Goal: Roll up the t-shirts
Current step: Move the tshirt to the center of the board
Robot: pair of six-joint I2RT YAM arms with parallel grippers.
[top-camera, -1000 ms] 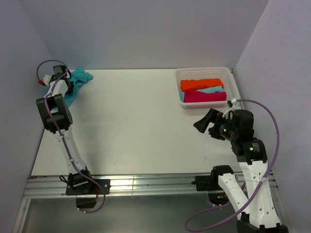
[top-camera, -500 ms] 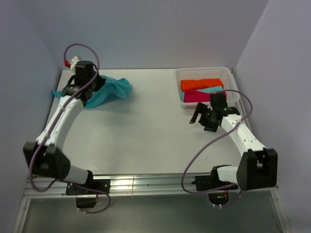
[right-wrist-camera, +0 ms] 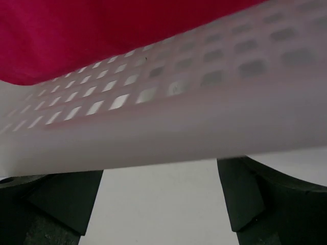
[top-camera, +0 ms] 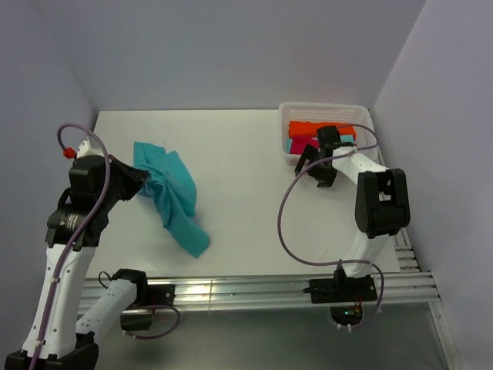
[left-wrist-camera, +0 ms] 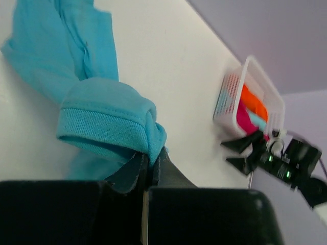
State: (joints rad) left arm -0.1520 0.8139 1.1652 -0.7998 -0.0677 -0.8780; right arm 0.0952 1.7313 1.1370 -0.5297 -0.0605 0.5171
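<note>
The turquoise t-shirt lies crumpled on the left half of the bench, one end trailing toward the near edge. The left claw is clenched on a ribbed edge of it, a fold of the cloth bunched over the fingertips in the wrist view. Farther back, on the right, the right claw is released, jaws spread wide and holding nothing, right at the near wall of the white basket. That basket sits in the far right corner and holds an orange t-shirt and a magenta t-shirt.
</note>
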